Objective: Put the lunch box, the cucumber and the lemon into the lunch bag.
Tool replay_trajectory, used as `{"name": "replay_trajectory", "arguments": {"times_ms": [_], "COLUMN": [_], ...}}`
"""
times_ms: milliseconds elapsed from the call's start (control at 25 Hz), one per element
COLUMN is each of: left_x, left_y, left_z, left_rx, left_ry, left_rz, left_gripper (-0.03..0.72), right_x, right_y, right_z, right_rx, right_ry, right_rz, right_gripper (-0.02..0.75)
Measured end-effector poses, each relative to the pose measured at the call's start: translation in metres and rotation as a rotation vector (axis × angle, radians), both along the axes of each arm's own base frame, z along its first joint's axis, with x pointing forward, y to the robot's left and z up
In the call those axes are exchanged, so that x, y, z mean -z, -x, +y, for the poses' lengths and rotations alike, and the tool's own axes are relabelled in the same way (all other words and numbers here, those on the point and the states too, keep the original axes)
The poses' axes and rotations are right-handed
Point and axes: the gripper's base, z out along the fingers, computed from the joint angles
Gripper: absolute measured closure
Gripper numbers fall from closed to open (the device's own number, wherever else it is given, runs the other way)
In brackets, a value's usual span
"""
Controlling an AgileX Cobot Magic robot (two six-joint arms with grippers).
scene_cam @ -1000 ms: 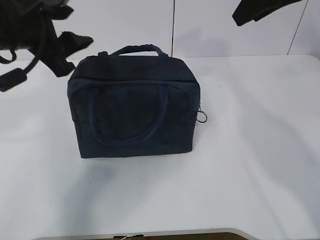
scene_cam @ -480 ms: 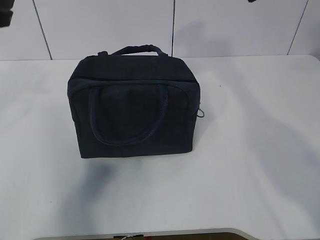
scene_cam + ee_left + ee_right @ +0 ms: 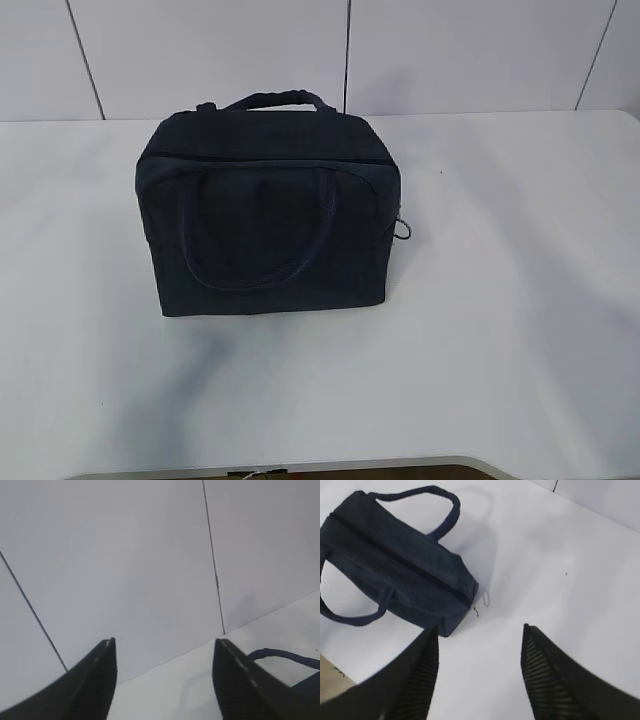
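The dark navy lunch bag (image 3: 265,210) stands on the white table, its top zipper closed and the silver ring pull (image 3: 403,230) hanging at its right end. It also shows in the right wrist view (image 3: 395,565) with its ring pull (image 3: 486,599). My right gripper (image 3: 480,632) is open and empty, high above the table to the right of the bag. My left gripper (image 3: 165,647) is open and empty, raised and facing the wall; a bag handle (image 3: 282,656) shows at its right. The lunch box, the cucumber and the lemon are out of view. Neither gripper shows in the exterior view.
A white table (image 3: 500,300) carries only the bag. A white panelled wall (image 3: 450,50) stands behind it. The table's front edge (image 3: 400,465) runs along the bottom of the exterior view.
Both arms have lifted out of the exterior view: the left arm at top left and the right arm at top right are gone. The bag has not moved.
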Motion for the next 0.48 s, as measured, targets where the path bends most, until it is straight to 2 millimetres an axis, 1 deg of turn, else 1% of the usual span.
{"name": "replay_trajectory", "arguments": {"times_ms": [120,200,280,360,480], "left_x": [-0.003,-0.004,-0.004,-0.004,-0.004], "left_y": [0.003,0.004,0.004,0.004,0.004], "left_z": [0.001,0.002,0.002,0.002,0.002], "left_rx": [0.001,0.001,0.001,0.001,0.001], "left_ry": [0.008,0.011,0.012,0.013,0.013], "left_rz": [-0.01,-0.013,-0.013,-0.013,-0.013], "left_gripper": [0.252,0.252,0.252,0.253,0.255], "right_x": [0.008,0.011,0.019,0.025,0.034], "right_y": [0.028,0.05,0.071,0.094,0.121], "right_z": [-0.007,-0.011,-0.014,-0.019,-0.029], "right_rx": [0.016,0.021,0.033,0.079,0.187], "right_ry": [0.043,0.054,0.055,0.048,0.045], "right_rz": [0.015,0.014,0.027,0.036,0.013], "right_gripper": [0.31,0.31,0.31,0.31,0.31]}}
